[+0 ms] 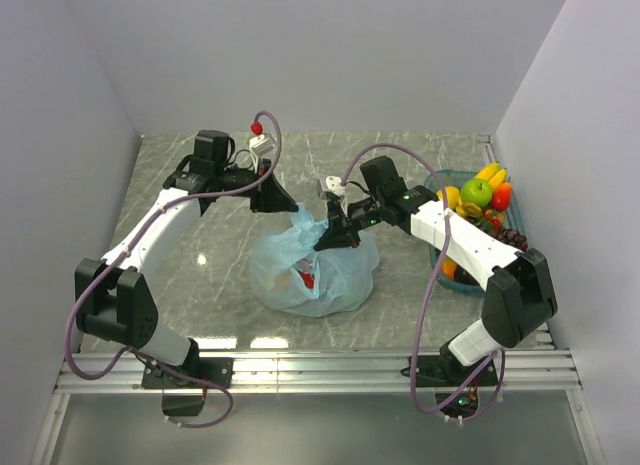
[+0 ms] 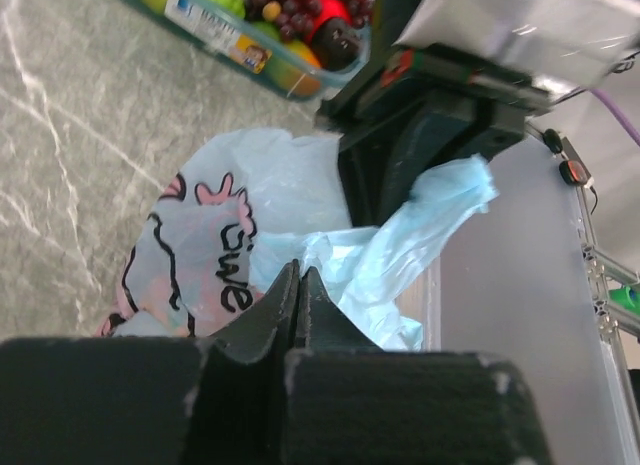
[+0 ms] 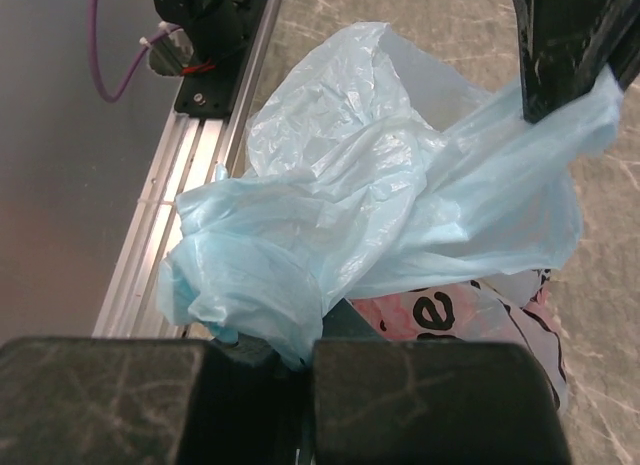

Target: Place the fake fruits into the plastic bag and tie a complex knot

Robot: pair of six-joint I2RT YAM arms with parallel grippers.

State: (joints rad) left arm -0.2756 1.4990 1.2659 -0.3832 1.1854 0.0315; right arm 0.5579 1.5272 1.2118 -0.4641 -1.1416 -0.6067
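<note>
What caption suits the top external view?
Left gripper and right gripper pinch the plastic bag; fake fruits fill the tray.

1. I see the right gripper (image 3: pixel 305 350) with its jaws clamped on a bunched fold of the plastic bag (image 3: pixel 400 205).
2. A stretched fold reaches the left gripper (image 3: pixel 560 75).
3. The bag lies on the table (image 3: pixel 470 15) near its edge, which carries an aluminium rail (image 3: pixel 190 185).
</note>
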